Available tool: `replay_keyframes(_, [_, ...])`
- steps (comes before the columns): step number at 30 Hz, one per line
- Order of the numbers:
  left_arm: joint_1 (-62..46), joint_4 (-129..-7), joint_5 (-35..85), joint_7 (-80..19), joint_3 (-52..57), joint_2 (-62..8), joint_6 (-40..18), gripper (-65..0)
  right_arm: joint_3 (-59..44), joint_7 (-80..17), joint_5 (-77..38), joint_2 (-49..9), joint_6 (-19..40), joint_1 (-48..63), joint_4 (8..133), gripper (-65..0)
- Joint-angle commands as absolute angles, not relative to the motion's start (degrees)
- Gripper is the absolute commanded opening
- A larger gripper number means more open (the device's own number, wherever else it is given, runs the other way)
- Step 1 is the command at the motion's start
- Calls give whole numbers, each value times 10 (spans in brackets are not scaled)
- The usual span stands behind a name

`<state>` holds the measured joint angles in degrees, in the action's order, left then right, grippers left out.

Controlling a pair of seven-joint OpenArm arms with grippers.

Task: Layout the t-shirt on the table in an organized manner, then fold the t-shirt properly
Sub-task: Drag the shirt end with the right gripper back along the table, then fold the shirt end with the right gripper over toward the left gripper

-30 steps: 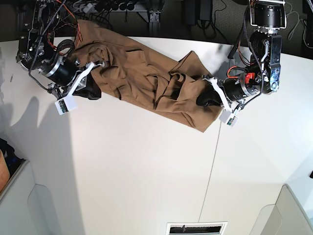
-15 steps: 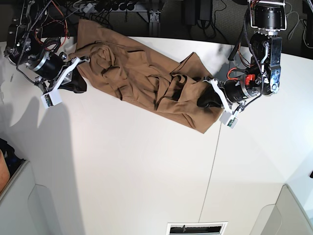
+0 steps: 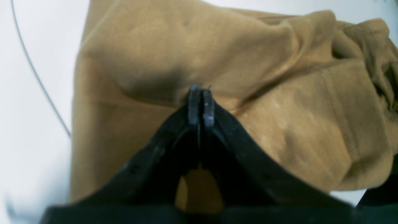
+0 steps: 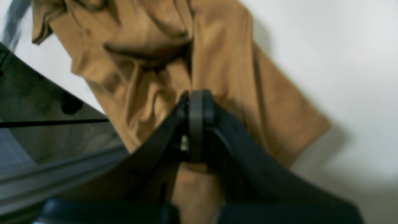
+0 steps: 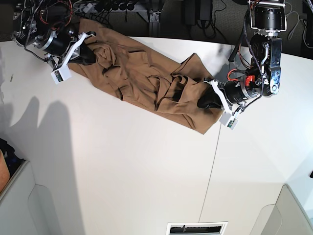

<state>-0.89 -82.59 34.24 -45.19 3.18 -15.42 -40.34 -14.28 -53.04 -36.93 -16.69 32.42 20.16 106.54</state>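
T-shirt (image 5: 146,83) pinched in left gripper only (both clamped).

Beyond the far edge of the white worktop lies a dark floor (image 5: 215,22), and a black power strip (image 5: 117,6) sits there among loose cables (image 5: 195,14). Nearer the worktop's front edge, a white vent grille (image 5: 196,228) shows. Pale grey panels (image 5: 19,205) flank the front corners. Lighting is bright and even.
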Motion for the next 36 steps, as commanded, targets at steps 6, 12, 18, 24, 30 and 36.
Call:
replay_keyframes(6, [2, -831, 347, -453, 33, -161, -400, -650, -145, -486, -350, -173, 328, 162, 996, -650])
replay_keyframes(12, [8, -831, 358, -453, 33, -160, -400, -650, -145, -484, -349, -173, 328, 88, 921, -650])
replay_keyframes(18, [23, -831, 383, -466, 33, -160, -392, -650, -145, -473, -350, -173, 328, 5, 859, -650])
replay_keyframes(24, [43, -831, 429, -481, 33, -152, -393, -650, -146, -476, -370, -170, 328, -57, 839, -650])
replay_keyframes(30, [55, -833, 493, -529, 33, -153, -400, -650, -180, -522, -375, -171, 323, -56, 936, -650])
replay_keyframes(36, [44, -840, 564, -571, 33, -174, -400, -650, -249, -538, -380, -184, 313, -16, 953, -506])
